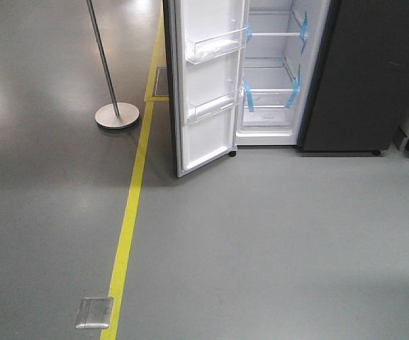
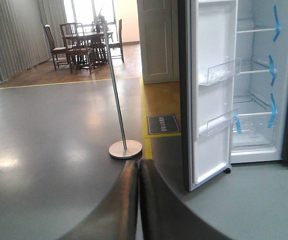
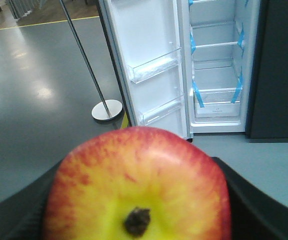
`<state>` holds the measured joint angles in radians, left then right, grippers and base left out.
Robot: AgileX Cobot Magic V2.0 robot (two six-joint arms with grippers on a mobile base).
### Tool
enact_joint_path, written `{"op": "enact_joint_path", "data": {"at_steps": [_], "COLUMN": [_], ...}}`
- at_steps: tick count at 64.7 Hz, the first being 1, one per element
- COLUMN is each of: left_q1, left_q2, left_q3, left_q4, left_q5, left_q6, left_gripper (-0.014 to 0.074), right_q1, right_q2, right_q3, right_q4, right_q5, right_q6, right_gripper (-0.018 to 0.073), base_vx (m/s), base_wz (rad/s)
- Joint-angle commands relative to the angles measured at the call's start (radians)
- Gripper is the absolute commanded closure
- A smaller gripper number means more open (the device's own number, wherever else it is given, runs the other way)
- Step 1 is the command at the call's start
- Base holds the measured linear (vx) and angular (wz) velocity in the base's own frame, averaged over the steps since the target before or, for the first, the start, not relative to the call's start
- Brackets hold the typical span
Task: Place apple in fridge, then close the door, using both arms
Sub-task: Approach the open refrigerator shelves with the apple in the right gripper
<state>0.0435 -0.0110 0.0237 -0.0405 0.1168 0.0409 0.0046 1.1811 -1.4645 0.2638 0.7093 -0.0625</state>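
Right wrist view: my right gripper pinches the apple, stem dimple toward the camera. I judge the fruit light, firm, waxy-slick and easily bruised, best held across its widest girth. Only the left wrist view shows my left gripper, pressed together and empty. Well ahead of both hands, the fridge stands with its door swung wide. The front view shows neither hand.

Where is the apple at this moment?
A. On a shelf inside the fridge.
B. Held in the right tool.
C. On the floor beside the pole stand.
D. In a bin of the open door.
B: in the right wrist view the apple fills the foreground, clasped by the right tool, while the fridge stands open some way ahead.
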Motion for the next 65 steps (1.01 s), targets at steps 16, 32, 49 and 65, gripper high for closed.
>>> {"op": "enact_joint_path", "data": {"at_steps": [16,32,49,65], "left_q1": [-0.003,-0.003,-0.003,-0.003], "left_q2": [-0.015,-0.015,-0.015,-0.015], "left_q3": [-0.017,-0.017,-0.017,-0.017], "left_q4": [-0.009,-0.009,-0.009,-0.009], "left_q5": [-0.075,-0.075,-0.075,-0.075], "left_q6": [-0.003,-0.003,-0.003,-0.003], "left_gripper": [0.0603,0.0603,0.0603,0.0603], "right_q1": [-0.004,-0.004,-0.004,-0.004], "right_q2": [-0.020,-0.020,-0.020,-0.020], "right_q3": [-0.036,-0.036,-0.036,-0.036], "right_q4": [0.009,0.009,0.009,0.009], "right_q5": [-0.083,-0.083,-0.083,-0.083], "right_q6": [-0.008,-0.008,-0.008,-0.008], "right_gripper": [0.0500,0.0500,0.0500,0.0500], "base_vx": [0.14,0.12,0.10,0.09], "base_wz": [0.01,0.03,0.02,-0.01]}}
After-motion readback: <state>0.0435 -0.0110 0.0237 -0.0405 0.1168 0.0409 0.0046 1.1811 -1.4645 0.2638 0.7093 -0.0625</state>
